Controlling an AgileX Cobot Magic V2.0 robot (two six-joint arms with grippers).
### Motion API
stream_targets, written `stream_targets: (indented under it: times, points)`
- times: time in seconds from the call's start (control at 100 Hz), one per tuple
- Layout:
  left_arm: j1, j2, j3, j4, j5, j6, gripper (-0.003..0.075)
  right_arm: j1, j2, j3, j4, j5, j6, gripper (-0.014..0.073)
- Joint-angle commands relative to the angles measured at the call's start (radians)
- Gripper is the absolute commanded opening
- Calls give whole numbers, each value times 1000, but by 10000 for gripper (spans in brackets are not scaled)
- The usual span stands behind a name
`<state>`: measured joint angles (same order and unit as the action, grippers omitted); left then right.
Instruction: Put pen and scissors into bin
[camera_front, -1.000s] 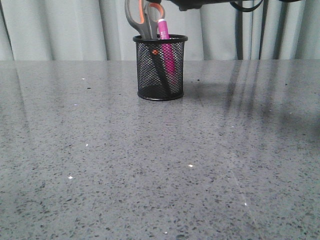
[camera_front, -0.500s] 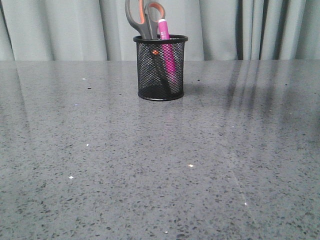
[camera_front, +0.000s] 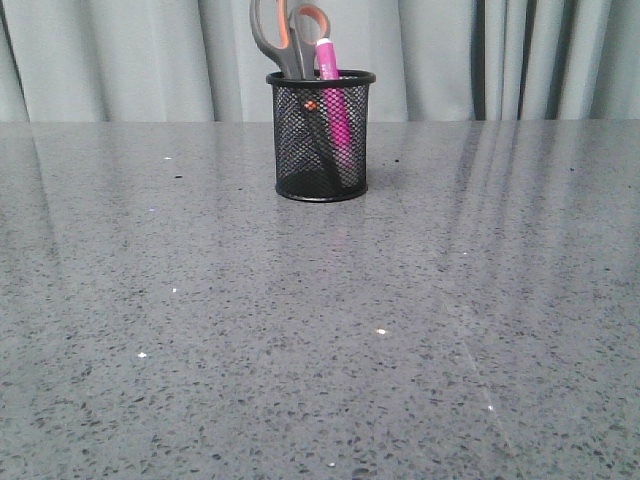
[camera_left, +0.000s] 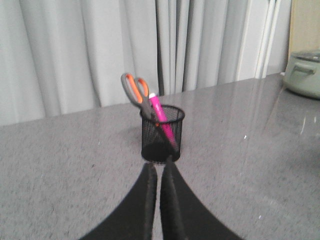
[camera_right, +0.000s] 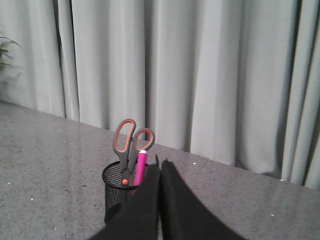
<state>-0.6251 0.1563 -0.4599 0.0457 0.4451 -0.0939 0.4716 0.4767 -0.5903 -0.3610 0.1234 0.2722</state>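
So the table (camera_front: 200, 330) just carries the bin (camera_front: 320, 140), far side, middle. Scissors (camera_front: 285, 35) sit in it blades down, pen (camera_front: 333, 100) leaning alongside, looks finished. Left pincer (camera_left: 159, 172) and right pincer (camera_right: 160, 175) are clenched empty, clear of it.

We note a polished, speckled stone-like surface (camera_front: 300, 330) with glossy reflections. The bin (camera_front: 320, 135) is black wire mesh, matt. The scissors (camera_front: 285, 35) have smooth plastic-looking handles; the pen (camera_front: 335, 110) looks glossy plastic. Cloth curtains (camera_front: 120, 60) hang matt.
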Motion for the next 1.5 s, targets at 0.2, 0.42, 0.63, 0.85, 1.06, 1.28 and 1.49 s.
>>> stream_targets:
  times: [0.2, 0.42, 0.63, 0.85, 1.06, 1.28, 1.49]
  points:
    - [-6, -13, 103, 13, -89, -21, -22, -1, -438, 150, -69, 161, -4, -59]
    - [-6, -13, 103, 9, -89, -21, -22, -1, -496, 152, -71, 184, -4, -59]
    - [-6, -13, 103, 9, -84, -21, -21, -1, -496, 152, -71, 180, -4, -59]
    - [-6, -13, 103, 9, -84, -21, -21, -1, -496, 152, -71, 180, -4, -59]
    - [-6, -13, 103, 9, -84, -21, -21, -1, -496, 152, -71, 180, -4, -59]
    - [-2, -13, 120, 116, -90, 2, -22, -1, -496, 152, -71, 180, -4, -59]
    - [68, -42, 185, 81, -100, 20, -22, -1, -496, 152, -71, 180, -4, -59]
